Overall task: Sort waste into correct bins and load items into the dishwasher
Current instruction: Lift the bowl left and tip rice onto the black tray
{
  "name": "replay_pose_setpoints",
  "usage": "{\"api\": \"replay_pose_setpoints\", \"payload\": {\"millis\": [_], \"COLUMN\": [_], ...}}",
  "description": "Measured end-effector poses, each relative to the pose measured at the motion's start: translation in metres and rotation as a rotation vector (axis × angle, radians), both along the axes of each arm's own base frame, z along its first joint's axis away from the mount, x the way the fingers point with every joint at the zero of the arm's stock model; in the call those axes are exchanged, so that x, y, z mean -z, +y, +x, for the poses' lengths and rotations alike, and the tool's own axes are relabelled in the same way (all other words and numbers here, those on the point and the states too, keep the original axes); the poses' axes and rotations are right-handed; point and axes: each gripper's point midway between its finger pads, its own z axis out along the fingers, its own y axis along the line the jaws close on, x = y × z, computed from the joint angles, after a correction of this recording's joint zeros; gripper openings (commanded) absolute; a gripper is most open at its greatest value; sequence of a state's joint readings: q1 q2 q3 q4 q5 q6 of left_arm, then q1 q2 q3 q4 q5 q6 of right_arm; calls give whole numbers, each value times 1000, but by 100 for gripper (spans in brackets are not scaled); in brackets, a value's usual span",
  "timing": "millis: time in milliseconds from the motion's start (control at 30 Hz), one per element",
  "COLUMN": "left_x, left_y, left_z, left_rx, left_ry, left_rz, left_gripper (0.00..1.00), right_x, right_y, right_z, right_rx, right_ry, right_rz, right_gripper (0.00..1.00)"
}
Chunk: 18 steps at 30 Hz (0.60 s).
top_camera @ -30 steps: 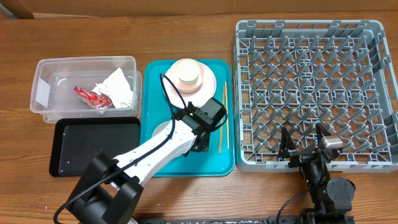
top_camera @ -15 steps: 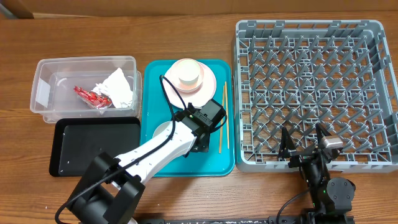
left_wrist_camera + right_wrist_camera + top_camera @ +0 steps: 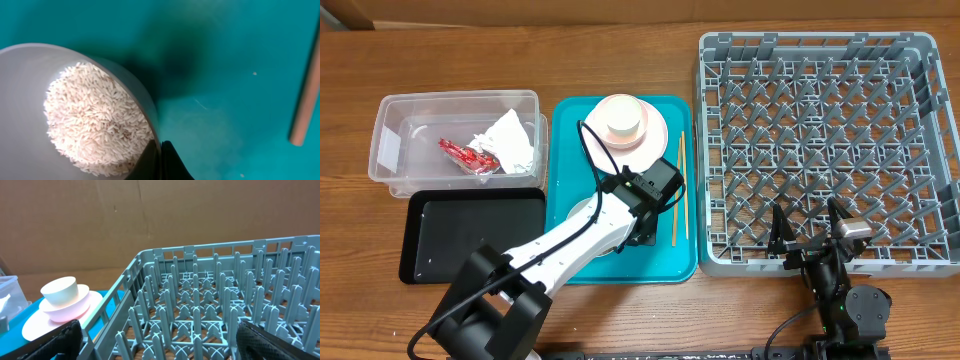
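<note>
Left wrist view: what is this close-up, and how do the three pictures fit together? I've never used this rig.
Two robot arms work at a table. The overhead picture looks straight down; each wrist picture comes from a camera beside that arm's tool. Your close-up shows the left tool pinching the rim of a pale bowl of rice on the teal tray, a chopstick alongside. Overhead you see a clear tub holding a napkin and red wrapper, a black tray, a stacked cup and pink plate, and the grey rack. The right tool hangs open at the rack's near edge.
</note>
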State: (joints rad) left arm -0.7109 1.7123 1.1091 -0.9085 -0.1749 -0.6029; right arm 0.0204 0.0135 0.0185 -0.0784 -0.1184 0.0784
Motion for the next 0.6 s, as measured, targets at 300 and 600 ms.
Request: {"api": "replay_pose_setpoints", "payload": {"millis": [300,600], "left_x": [-57,-80], "left_y": [0,50], "left_z": [11,22], "left_rx": [-27,-137], "left_ry": [3,96], "left_rz": [-41,-168], "left_gripper": [4,4], "right_x": [0,0], "right_y": [0,0], "right_z": [0,0], "right_rx": [0,0], "right_ry": [0,0], "right_rz": [0,0], "right_gripper": [100,100]}}
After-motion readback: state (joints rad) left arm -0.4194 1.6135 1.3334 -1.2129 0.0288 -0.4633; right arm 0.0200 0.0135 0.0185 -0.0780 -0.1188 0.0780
